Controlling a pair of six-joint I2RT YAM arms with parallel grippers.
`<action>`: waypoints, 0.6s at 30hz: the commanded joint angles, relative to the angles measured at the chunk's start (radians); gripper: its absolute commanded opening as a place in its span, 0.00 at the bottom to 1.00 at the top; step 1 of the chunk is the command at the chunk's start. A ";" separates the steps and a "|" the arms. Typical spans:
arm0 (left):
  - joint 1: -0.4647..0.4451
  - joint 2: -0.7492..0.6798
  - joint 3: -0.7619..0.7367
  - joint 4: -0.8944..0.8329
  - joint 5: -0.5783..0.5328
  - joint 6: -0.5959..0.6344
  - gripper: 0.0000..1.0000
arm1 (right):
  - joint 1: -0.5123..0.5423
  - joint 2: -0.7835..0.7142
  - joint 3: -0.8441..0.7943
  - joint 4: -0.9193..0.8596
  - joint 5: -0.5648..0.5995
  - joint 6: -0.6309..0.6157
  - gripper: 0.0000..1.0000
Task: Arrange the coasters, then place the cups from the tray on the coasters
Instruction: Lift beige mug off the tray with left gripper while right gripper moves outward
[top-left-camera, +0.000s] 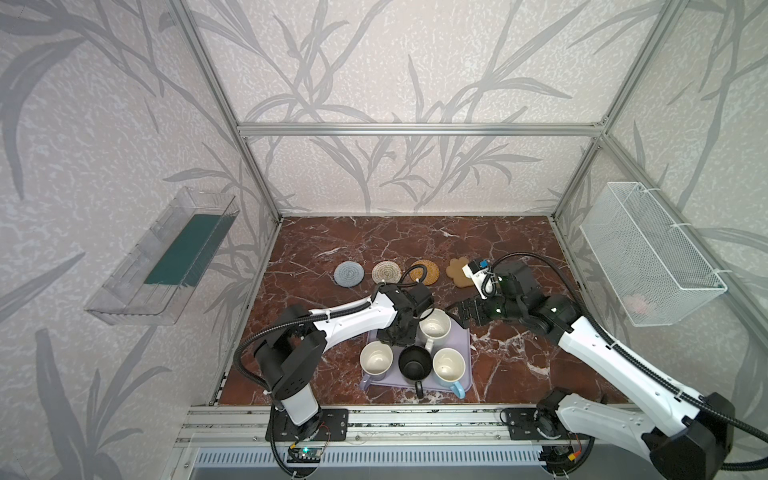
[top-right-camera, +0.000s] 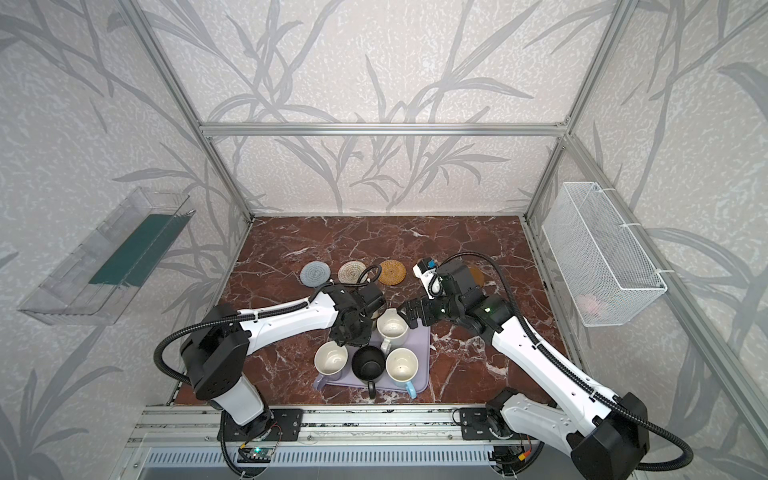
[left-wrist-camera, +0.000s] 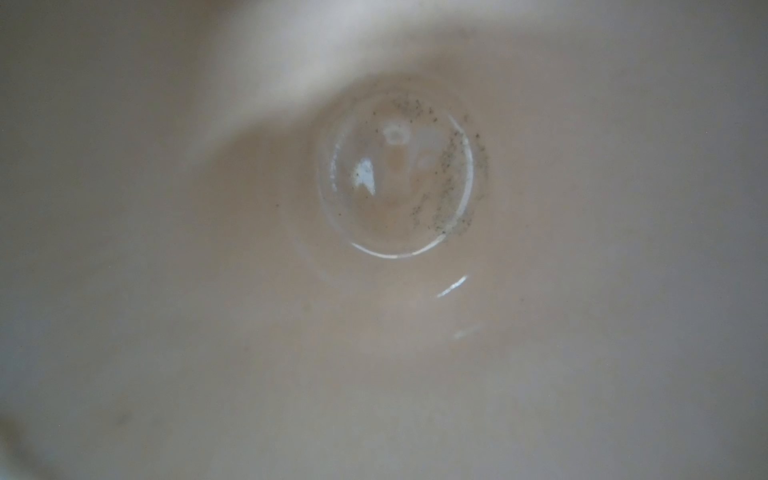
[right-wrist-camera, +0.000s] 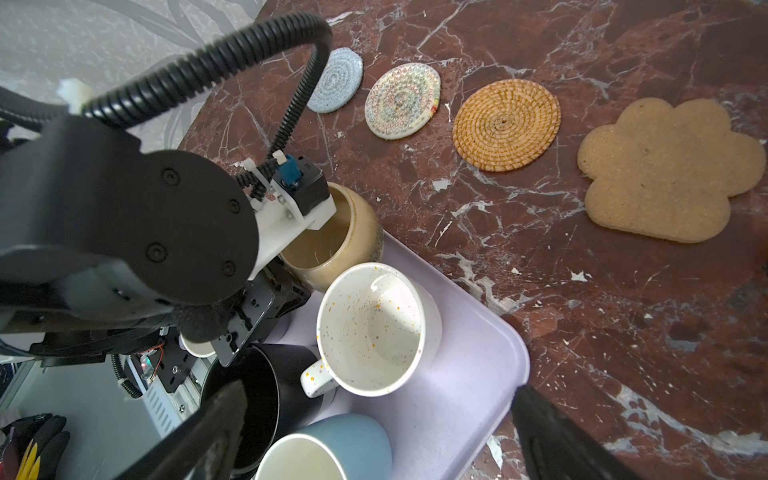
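The squat beige-yellow mug (right-wrist-camera: 353, 237) stands upright on the lavender tray (right-wrist-camera: 515, 353), at the corner nearest the coaster row and just beside the speckled mug (right-wrist-camera: 374, 328). I judge it to be glazed ceramic: stiff, weighty for its size, slick, and apt to chip. The place to pinch is the wall at the rim, one finger inside and one outside.

My left pincer (top-left-camera: 401, 332) is closed there, I reckon on that wall, though its fingers are hidden. My right pincer (top-left-camera: 457, 312) hangs wide open near the tray's far edge, holding nothing.

The left wrist view gives only the mug's glossy pale bottom. The right wrist view shows the row on the counter (right-wrist-camera: 582, 291), from the grey-blue coaster (right-wrist-camera: 336, 81) to the paw-shaped coaster (right-wrist-camera: 669, 170). Only a top view shows a sliver of the brown coaster (top-right-camera: 478, 275) behind my right arm.
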 joint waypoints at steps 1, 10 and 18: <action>0.021 -0.065 0.048 0.039 -0.090 0.001 0.00 | 0.008 -0.013 0.033 -0.011 0.006 0.000 0.99; 0.021 -0.132 0.046 0.009 -0.088 -0.007 0.00 | 0.013 -0.021 0.026 0.013 0.008 0.007 0.99; 0.034 -0.209 0.058 -0.034 -0.137 0.005 0.00 | 0.022 -0.012 0.026 0.052 -0.009 0.014 0.99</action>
